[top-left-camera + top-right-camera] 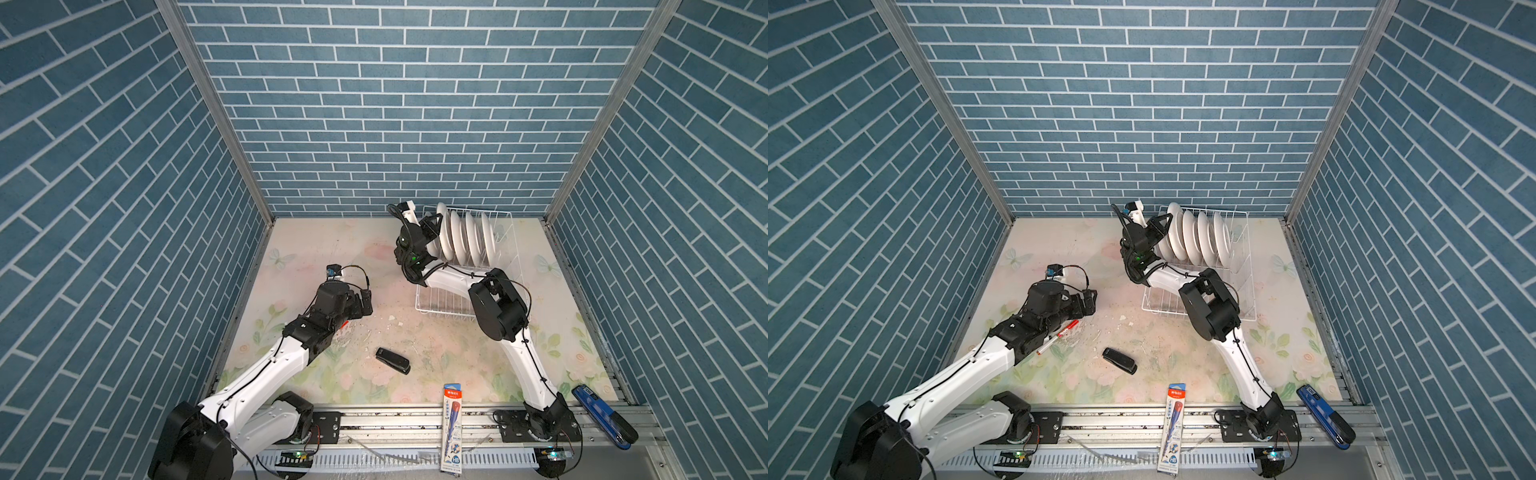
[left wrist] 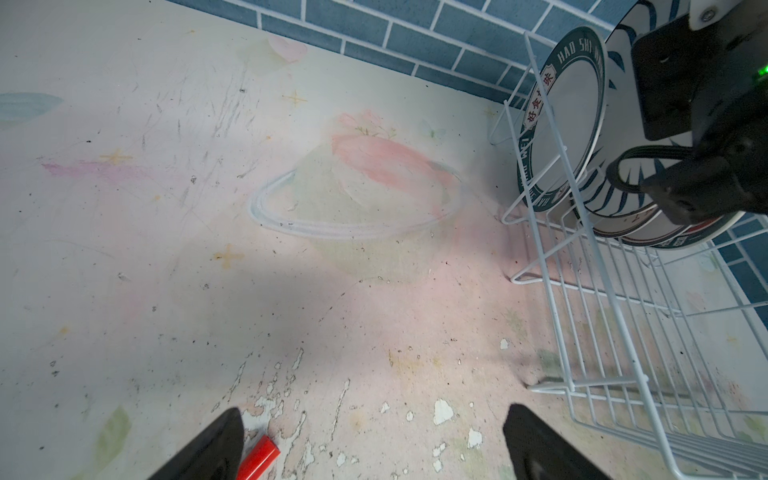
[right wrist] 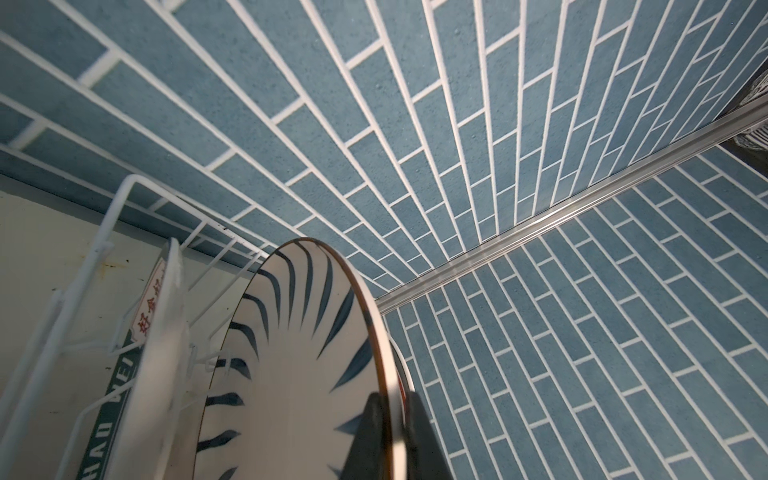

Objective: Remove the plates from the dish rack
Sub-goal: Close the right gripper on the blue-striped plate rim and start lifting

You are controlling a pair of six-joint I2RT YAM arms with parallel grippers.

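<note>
Walls: blue brick-pattern walls (image 1: pixel 374 104) on three sides, metal strips in the corners.
Surface: pale floral mat (image 1: pixel 332 257), scuffed, flaking near the middle of both top views.
Rack: white wire dish rack (image 1: pixel 440 305), right of centre, its far end close to the back wall.
Load: row of plates (image 1: pixel 461 239) on edge, leaning, in the rack's far half; the near half is bare wire.
Backs and faces: both top views give only white backs; the patterns show in the wrist views alone.
End of row: lettered plate (image 2: pixel 561 116), dark-green rim with lettering, seen through the rack wires in the left wrist view.
Next in row: striped plate (image 3: pixel 291 374), dark radial stripes, just beside the lettered one; whether it sits in its slot cannot be told.
Right arm: right gripper (image 3: pixel 395 440) is clamped on the striped plate's rim, one finger on each face. Only the right wrist view shows this grip; in the top views it is a black mass at the row's left end.
Left arm: left gripper (image 2: pixel 374 417), jaws spread wide, nothing between them, low over the mat, left of the rack and apart from it.
Litter: red marker (image 1: pixel 1059 334) beside the left forearm in a top view; the left wrist view catches only its red end by one fingertip.
Litter: black stapler (image 1: pixel 392 360), lower centre.
Front rail: pencil pack (image 1: pixel 452 428) lies across it; blue tool (image 1: pixel 602 415) at lower right.
</note>
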